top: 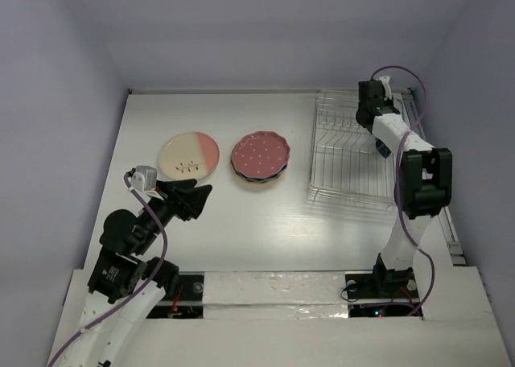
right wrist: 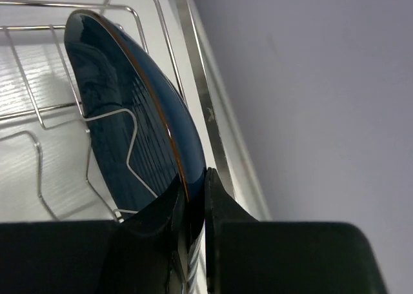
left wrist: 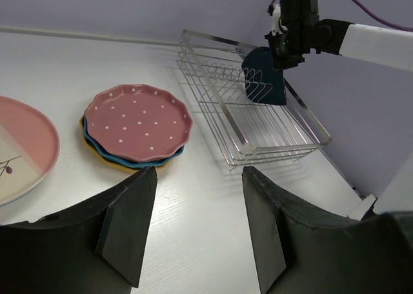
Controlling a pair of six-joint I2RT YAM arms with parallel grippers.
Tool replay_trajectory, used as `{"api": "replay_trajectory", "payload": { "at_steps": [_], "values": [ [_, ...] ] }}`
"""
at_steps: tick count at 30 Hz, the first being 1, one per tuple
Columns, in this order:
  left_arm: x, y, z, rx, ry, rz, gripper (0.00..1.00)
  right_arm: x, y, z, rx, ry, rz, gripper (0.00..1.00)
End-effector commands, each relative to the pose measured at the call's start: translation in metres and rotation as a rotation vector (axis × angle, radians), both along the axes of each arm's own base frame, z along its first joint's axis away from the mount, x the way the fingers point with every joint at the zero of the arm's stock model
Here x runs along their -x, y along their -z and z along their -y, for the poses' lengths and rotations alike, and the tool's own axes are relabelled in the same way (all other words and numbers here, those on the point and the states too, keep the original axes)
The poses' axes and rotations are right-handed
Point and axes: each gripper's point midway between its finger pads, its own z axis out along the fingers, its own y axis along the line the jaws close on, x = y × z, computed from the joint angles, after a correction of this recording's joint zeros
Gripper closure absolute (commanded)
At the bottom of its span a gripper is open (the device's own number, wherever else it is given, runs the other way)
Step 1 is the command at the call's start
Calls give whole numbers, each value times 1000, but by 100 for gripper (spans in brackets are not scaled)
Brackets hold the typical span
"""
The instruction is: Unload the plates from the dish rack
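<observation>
One dark navy plate (right wrist: 129, 113) stands on edge in the dish rack (top: 346, 154) at the right, against the rack's right side. My right gripper (right wrist: 193, 181) is shut on the plate's rim, one finger on each face. From the left wrist view the plate (left wrist: 261, 75) shows under that gripper (left wrist: 284, 46). My left gripper (left wrist: 199, 171) hangs open over bare table, with nothing between its fingers. A stack of plates (top: 260, 156), maroon-pink dotted on top with blue and yellow beneath, lies left of the rack. A cream-and-pink plate (top: 189, 155) lies further left.
The rack's other slots (left wrist: 271, 129) hold nothing. A wall runs close along the rack's right side (right wrist: 310, 81). The left gripper (top: 197, 196) sits just in front of the cream-and-pink plate. The table's near edge (top: 265, 282) is taped.
</observation>
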Motion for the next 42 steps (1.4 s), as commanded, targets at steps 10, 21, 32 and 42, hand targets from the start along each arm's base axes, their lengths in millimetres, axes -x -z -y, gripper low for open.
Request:
{"api": "replay_trajectory", "payload": {
  "at_steps": [10,21,32,42],
  "values": [
    [0,-13,0,21,-1,34,47,21,-164,-27,323,75,334,100],
    [-3,-12,-2,23,-17,27,47,54,-233,-67,25,-56,570,100],
    [-10,-13,-16,26,-101,26,19,143,-181,-339,-963,-1127,417,100],
    [-21,-13,-31,16,-198,5,1,244,-78,-449,-1250,-1429,1,100]
  ]
}}
